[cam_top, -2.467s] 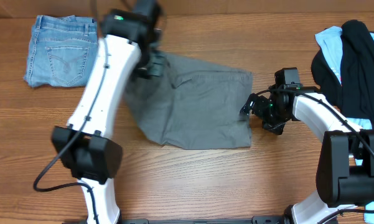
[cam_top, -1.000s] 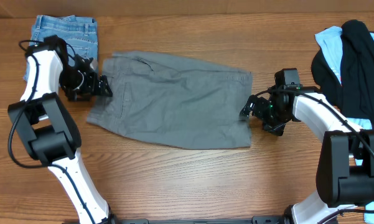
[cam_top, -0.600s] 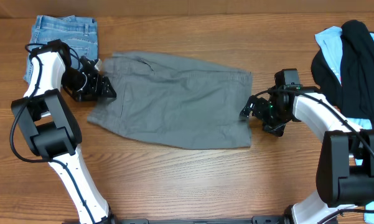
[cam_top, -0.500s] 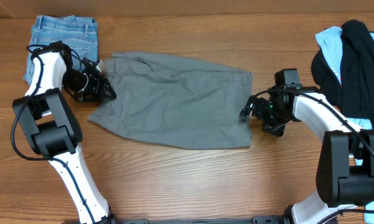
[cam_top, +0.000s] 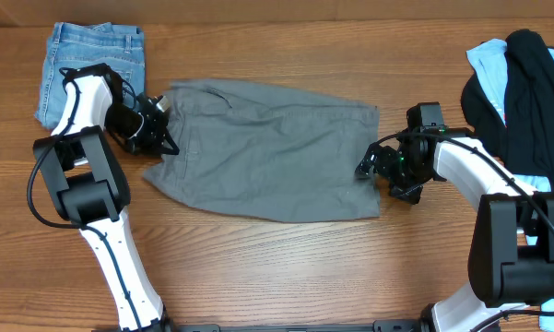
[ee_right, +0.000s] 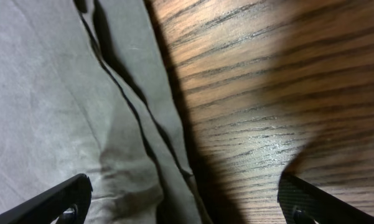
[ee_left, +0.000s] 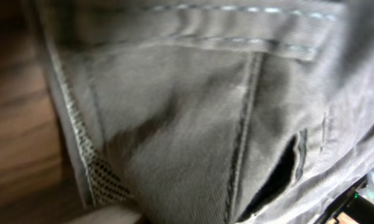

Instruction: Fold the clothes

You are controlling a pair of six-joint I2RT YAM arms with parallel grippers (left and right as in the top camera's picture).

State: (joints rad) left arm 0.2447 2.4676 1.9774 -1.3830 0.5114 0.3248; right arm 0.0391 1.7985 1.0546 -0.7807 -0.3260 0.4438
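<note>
Grey shorts [cam_top: 267, 152] lie spread flat across the table's middle. My left gripper [cam_top: 157, 129] is at their left edge, shut on the waistband; in the left wrist view the grey cloth [ee_left: 193, 124] with seams and a pocket slit fills the frame and hides the jaws. My right gripper [cam_top: 373, 168] is open at the shorts' right edge, low over the table. In the right wrist view its black fingertips [ee_right: 68, 196] stand wide apart over the hem [ee_right: 50, 93] and bare wood.
Folded light-blue denim shorts [cam_top: 83, 65] lie at the back left, just behind my left arm. A heap of black [cam_top: 530, 83] and pale-blue [cam_top: 487, 60] garments sits at the right edge, behind my right arm.
My left gripper spread the shorts out to the left, then moved right a little, and the whole garment shifted right with it. The right arm has not moved.
</note>
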